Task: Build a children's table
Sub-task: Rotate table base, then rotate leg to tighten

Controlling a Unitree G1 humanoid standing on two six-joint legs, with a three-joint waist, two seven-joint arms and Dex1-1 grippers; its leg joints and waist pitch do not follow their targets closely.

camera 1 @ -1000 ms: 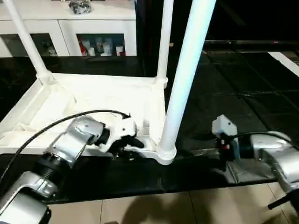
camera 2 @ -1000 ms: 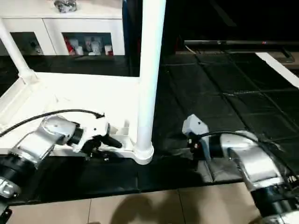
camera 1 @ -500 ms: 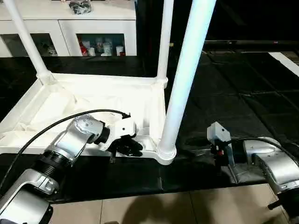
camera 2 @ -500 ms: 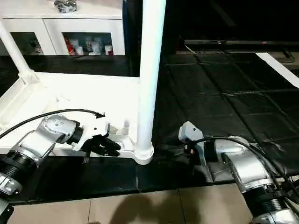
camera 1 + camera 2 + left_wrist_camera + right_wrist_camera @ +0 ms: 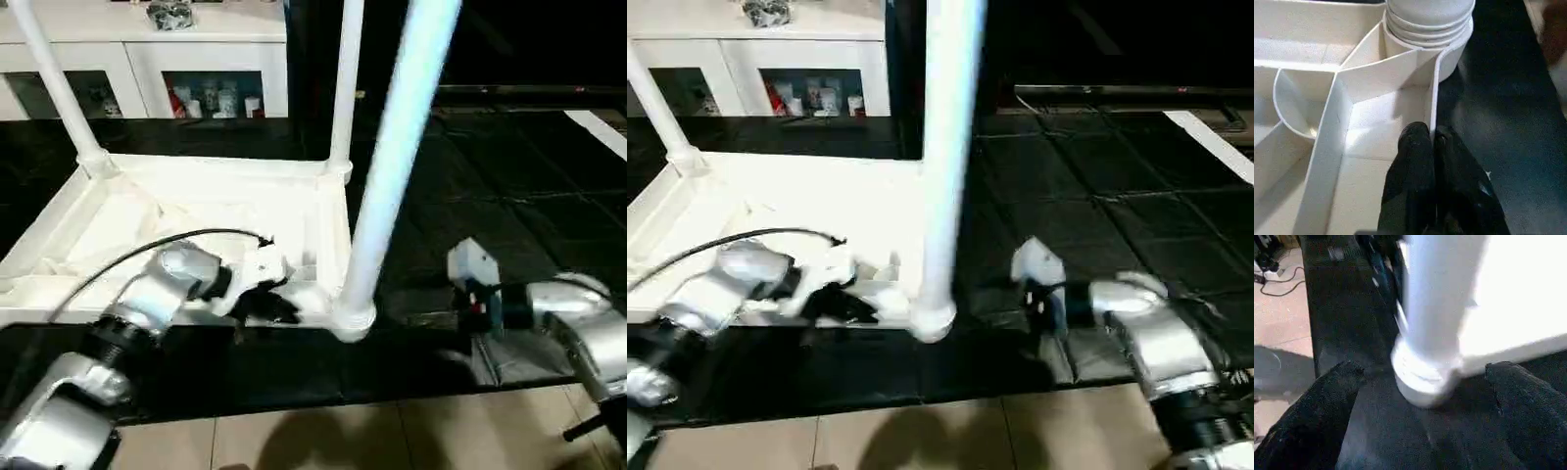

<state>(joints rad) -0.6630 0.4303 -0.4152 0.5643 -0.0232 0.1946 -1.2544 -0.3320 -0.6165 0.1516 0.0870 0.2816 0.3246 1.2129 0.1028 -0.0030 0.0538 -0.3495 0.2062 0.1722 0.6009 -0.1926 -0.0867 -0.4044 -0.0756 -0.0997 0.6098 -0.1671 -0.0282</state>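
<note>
**Near leg seated; left grip on the rim, right fingers wide**

The table top lies upside down on the black-covered worktable, three legs standing in its corner sockets; the near leg rises beside my left gripper. Its fingers are closed tight on the thin rim wall just by that socket. My right gripper stands spread wide, holding nothing, facing the leg's base. I judge the rim should be held steady while the right closes low on the leg.

The fourth corner is cut off at the edge. The eye views are smeared, so how deep the leg sits I cannot tell.
</note>
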